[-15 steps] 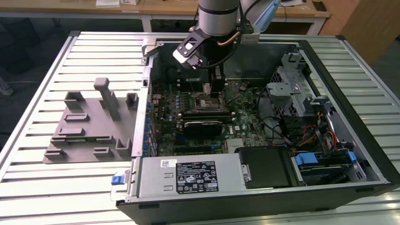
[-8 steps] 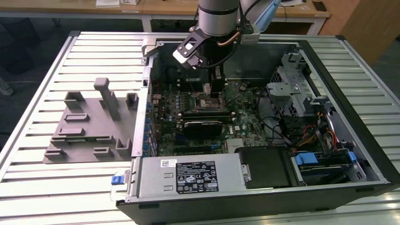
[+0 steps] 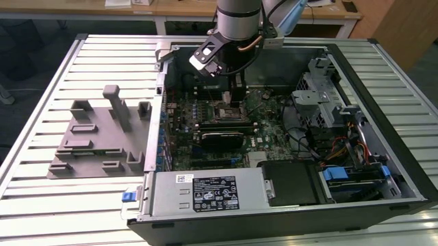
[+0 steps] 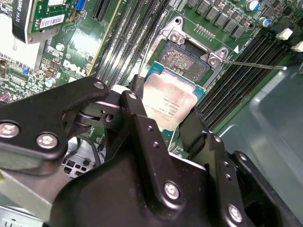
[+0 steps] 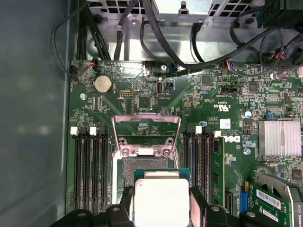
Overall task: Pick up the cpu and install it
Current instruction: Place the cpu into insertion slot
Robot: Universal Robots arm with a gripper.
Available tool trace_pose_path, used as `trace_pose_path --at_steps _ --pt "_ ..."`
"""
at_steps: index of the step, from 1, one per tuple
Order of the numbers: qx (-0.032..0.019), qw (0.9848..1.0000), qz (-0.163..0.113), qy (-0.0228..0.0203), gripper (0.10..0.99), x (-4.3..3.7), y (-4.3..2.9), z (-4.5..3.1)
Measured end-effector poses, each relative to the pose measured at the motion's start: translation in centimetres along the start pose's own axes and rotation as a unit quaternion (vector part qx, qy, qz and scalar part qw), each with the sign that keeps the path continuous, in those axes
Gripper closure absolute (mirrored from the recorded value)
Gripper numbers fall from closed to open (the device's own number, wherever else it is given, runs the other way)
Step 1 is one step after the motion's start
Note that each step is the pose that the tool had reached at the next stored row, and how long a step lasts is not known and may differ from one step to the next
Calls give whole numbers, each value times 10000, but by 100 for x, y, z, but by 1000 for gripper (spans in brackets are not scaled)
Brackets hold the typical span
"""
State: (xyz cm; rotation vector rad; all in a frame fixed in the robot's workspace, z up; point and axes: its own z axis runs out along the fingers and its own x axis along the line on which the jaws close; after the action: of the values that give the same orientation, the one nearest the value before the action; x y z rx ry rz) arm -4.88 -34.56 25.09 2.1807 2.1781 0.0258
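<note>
Gripper [image 3: 229,91] [image 4: 165,108] [image 5: 161,204]: clenched on the cpu, with one black finger [image 4: 137,109] against each of two opposite edges. In the exterior view the arm stands upright over the socket.
Cpu [image 4: 171,100] [image 5: 162,201]: it is held between the fingers with its pale silver top facing up and its green border showing around the metal. In both wrist views it sits just beside the socket, with its leading edge at the socket's rim (whether it touches the socket cannot be told).
Socket [image 3: 226,111] [image 4: 185,59] [image 5: 142,171]: open, with its dark square contact field bare.
Retention frame [image 5: 147,118]: a bright metal frame, swung up off the socket and standing on the side of the socket away from the cpu.
Lever [image 4: 255,65]: a thin metal rod reaching out from one corner of the socket.
Memory slots [image 5: 90,165]: long black rows running along both flanks of the socket.
Motherboard [image 3: 267,115] [image 4: 61,56] [image 5: 137,97]: a green board surrounding the socket on all sides.
Computer case [image 3: 287,54]: it lies open on its side, with the socket near the middle of its floor.
Holder block [image 3: 96,148]: grey plastic, well apart from the socket, outside the case toward the exterior view's left.
Table [image 3: 41,205]: pale slatted metal, spreading out around the case that contains the socket.
</note>
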Motion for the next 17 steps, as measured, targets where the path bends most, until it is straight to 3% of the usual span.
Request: trace_pose_path --at_steps 17 --pt "-2 10000 -43 2 541 8 -1 22"
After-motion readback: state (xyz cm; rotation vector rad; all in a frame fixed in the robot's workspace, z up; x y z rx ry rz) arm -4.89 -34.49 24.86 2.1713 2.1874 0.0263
